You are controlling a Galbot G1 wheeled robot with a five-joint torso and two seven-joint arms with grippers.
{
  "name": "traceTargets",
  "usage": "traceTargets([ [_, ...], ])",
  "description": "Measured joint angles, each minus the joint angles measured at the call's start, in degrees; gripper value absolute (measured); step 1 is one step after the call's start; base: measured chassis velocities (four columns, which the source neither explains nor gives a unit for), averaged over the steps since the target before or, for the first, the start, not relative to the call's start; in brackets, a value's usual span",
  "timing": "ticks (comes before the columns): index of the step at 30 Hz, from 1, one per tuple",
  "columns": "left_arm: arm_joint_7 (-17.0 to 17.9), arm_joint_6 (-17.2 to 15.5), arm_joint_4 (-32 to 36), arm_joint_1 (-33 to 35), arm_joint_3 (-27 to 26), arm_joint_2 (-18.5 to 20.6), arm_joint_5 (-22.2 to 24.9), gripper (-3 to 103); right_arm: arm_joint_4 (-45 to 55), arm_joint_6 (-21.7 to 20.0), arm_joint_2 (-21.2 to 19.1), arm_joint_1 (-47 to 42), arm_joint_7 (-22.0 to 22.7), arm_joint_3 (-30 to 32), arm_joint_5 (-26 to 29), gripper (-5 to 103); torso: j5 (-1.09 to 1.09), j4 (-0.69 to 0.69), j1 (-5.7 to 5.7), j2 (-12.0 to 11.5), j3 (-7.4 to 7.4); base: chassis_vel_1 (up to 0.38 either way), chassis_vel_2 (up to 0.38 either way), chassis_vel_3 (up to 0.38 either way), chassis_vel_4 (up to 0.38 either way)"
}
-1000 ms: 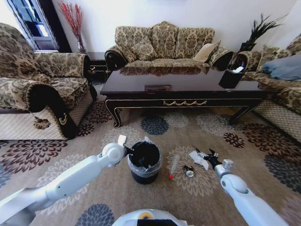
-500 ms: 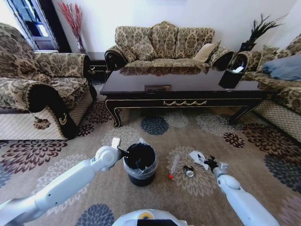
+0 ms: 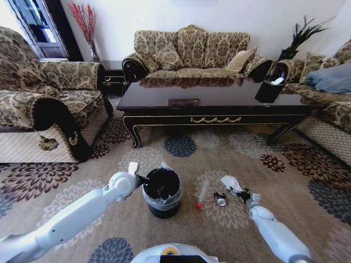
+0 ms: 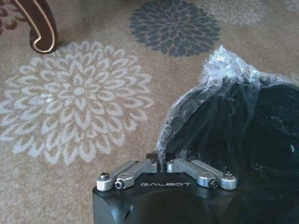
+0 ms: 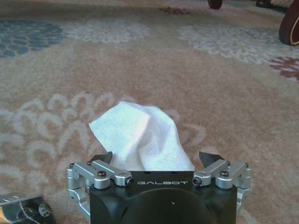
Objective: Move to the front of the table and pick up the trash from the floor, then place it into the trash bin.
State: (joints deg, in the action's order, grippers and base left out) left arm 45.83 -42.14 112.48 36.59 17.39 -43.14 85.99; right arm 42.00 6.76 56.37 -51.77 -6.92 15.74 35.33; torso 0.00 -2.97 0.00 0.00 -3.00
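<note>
Down on the floor (image 3: 263, 148) ahead of the table (image 3: 214, 96), head view: trash bin (image 3: 162, 192) sits on the carpet, my left gripper (image 3: 141, 178) pressed to its rim; my right gripper (image 3: 241, 193) is low over the crumpled white paper (image 3: 229, 182) — tube with red cap (image 3: 202, 194) and shiny can (image 3: 220, 199) lie between bin and paper. Left wrist view: my left gripper (image 4: 166, 157) has its fingers pinched together on the liner bag (image 4: 219, 70) at the bin's edge, carpet medallion beside it. Right wrist view: my right gripper (image 5: 159, 158) is spread wide — the white paper (image 5: 140, 135) lies between the fingers (image 5: 105, 158), whether they touch it I cannot tell; can (image 5: 21, 207) near the corner.
</note>
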Motion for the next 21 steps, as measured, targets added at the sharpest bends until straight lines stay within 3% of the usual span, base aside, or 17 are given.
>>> traceTargets([
  [9,0.2,0.0,-0.3,-0.3,0.7,-0.5,-0.3,3,-7.8,1.0,2.0,4.6,-1.2,-0.2,-2.4,102,0.0,0.0,0.0,0.0,0.0,0.0,0.0,0.0,0.0],
  [12,0.7,0.0,-0.7,0.2,0.6,-0.9,-1.2,3,-6.8,1.1,2.0,3.6,-2.1,-0.4,-2.4,88,0.01,0.0,0.0,0.0,0.0,0.0,0.0,0.0,0.0],
  [14,0.8,0.0,-1.0,0.4,0.6,-1.1,-1.5,3,-6.8,1.2,2.0,3.5,-2.2,-0.4,-2.4,88,0.0,0.0,0.0,0.0,0.0,0.0,0.0,0.0,0.0],
  [18,0.8,0.0,-0.9,0.9,0.7,-1.6,-1.8,3,-6.6,1.6,2.3,3.2,-2.4,-0.4,-2.4,66,-0.01,0.01,0.0,0.0,0.0,0.0,0.0,0.0,0.0],
  [20,0.9,0.0,-0.8,0.9,0.8,-1.5,-1.8,3,-6.5,1.6,2.3,3.1,-2.5,-0.3,-2.4,66,0.0,0.01,0.0,0.0,0.0,0.0,0.0,0.0,0.0],
  [21,0.9,0.0,-0.7,0.9,0.9,-1.4,-1.8,3,-6.4,1.6,2.3,3.0,-2.5,-0.3,-2.4,61,0.0,0.02,0.0,0.0,0.0,0.0,0.0,0.0,0.0],
])
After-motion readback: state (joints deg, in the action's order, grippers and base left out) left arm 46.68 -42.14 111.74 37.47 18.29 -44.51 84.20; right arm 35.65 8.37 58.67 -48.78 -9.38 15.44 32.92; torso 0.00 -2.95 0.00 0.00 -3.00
